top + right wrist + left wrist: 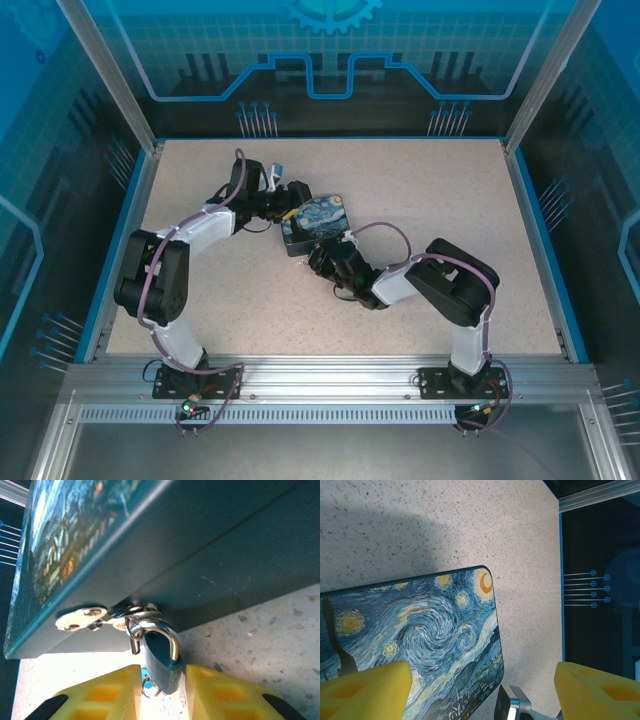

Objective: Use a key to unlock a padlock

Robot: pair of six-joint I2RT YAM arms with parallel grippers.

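Note:
The small teal padlock [164, 664] hangs by its thin shackle [165, 630] from the hasp on the starry-night tin [210, 550]. One shackle leg is out of the body, with its hole showing. Low beside the padlock's left side lies the key [147, 680], a small bluish head on a wire ring. My right gripper [162, 692] is closing around the padlock's lower half; its right finger [225, 695] touches the body and the key sits against the left one. That right gripper [323, 258] is at the tin's near edge. My left gripper [482, 697] stands wide open over the tin's corner [470, 645].
The tin [315, 224] sits mid-table between both arms, with my left gripper [288, 207] at its left end. A grey metal block [512, 706] pokes in beside the tin's corner. The blue table rim [561, 580] and dark wall lie to the right.

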